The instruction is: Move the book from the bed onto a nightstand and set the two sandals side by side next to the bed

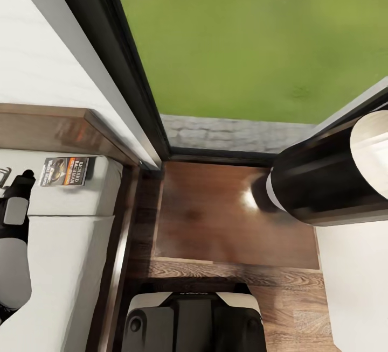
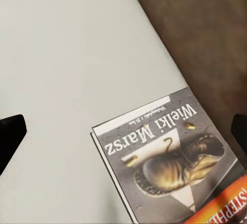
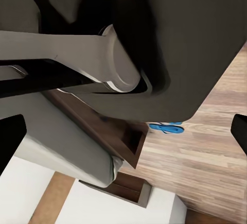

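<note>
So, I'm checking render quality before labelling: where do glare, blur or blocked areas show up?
Head view: a bright glare spot on the glossy nightstand, and the right arm's blurred near segment covers its right edge. Left wrist view: the book cover is sharp and readable, evenly lit. Right wrist view: dark robot parts block the upper half; one blue sandal shows beyond.

I was in a bedroom at home: a bed (image 1: 64, 266) with a white mattress, a dark nightstand (image 1: 215, 223), a wood floor (image 1: 302, 309), and a big window (image 1: 242, 40) onto grass.
</note>
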